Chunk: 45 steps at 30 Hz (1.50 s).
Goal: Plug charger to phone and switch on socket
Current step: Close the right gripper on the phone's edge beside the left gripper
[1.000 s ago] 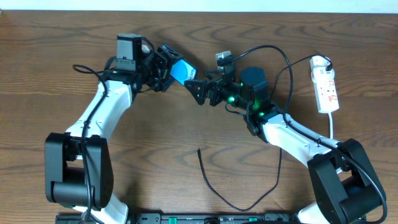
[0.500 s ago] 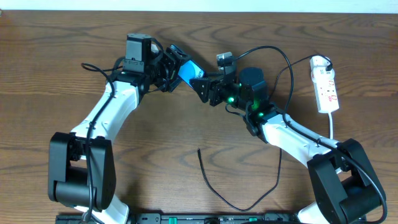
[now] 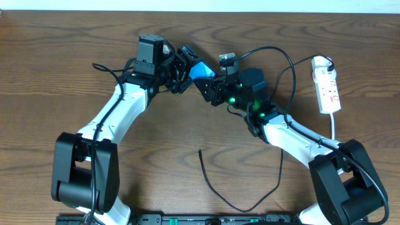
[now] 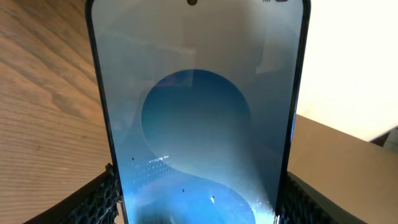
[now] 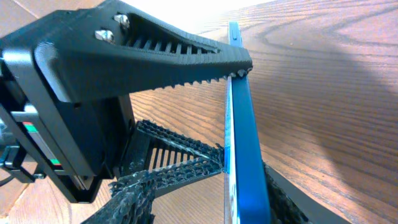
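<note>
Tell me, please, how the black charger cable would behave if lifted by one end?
Likely floppy: the charger cable lies in a loose curve, so it should droop. Probably light, being thin; its plug tip may swing.

1. I can read no words or numbers anywhere.
2. The phone (image 4: 199, 124) has tiny dark marks at the very top of its screen. The edge of my left wrist view cuts them off, so I cannot tell what they say.
3. Lower on the blue screen I see a few small white specks. They are too small for me to read.
4. The socket (image 3: 327, 87) has little red marks on its white top in the overhead view. I cannot make out any letters or numbers there.
</note>
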### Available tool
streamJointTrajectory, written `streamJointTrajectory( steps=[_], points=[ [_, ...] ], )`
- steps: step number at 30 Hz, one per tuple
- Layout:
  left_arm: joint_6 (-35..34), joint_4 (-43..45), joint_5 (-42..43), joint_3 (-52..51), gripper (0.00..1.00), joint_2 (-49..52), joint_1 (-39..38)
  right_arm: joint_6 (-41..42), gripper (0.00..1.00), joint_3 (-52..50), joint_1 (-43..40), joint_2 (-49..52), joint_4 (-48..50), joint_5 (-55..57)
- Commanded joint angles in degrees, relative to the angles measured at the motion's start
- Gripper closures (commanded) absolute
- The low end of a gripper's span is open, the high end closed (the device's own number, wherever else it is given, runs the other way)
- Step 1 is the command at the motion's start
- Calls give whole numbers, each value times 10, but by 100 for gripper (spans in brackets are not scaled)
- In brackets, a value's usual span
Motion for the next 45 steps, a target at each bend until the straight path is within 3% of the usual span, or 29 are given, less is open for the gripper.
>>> streamJointTrajectory(
  steps=[1,11,25,29,35,40,42,43,45],
  points=[
    [-29,14,37,15,92,-14,-3,-1,50,9,3,5,0,7],
    [-37,20,53,15,93,-14,-5,-1,53,9,3,5,-1,14],
    [-21,22,40,15,93,-14,-29,0,65,9,3,5,-3,22],
    [-21,22,40,15,93,-14,-31,-1,74,9,3,5,-3,22],
    [-17,22,34,15,93,-14,-31,0,98,9,3,5,-3,22],
    [-17,22,31,15,93,-14,-31,-1,99,9,3,5,-3,24],
    [-17,22,31,15,83,-14,-31,-1,99,9,3,5,-3,24],
    [-17,22,31,15,52,-14,-31,-2,99,9,2,5,-3,24],
    [-6,22,31,15,16,-14,-31,-7,99,9,0,5,-3,24]
  ],
)
